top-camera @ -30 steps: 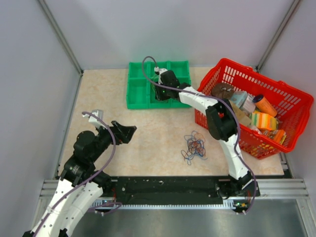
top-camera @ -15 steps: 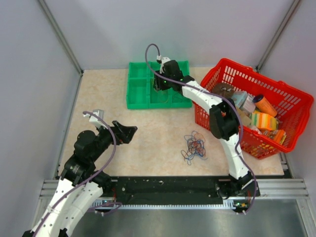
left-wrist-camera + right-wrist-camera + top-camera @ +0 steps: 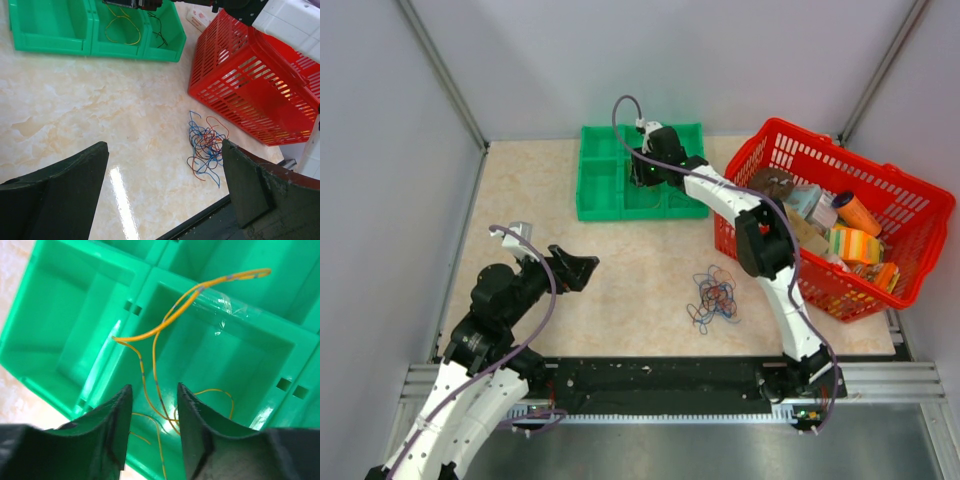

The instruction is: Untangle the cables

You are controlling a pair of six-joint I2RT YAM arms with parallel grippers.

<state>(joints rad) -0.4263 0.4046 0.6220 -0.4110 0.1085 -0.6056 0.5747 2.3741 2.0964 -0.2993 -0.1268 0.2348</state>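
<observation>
One yellow cable (image 3: 182,305) between parted right fingers (image 3: 112,435), tangle (image 3: 713,298) unmoved

- Green divided tray (image 3: 600,195): directly beneath the right gripper (image 3: 152,410).
- Red basket (image 3: 250,90), filled with packaged goods: off to that gripper's right.
- Beige marbled table (image 3: 620,290): under both.

Left hand (image 3: 164,146) wide open; right hand (image 3: 154,387) narrowly parted.
</observation>
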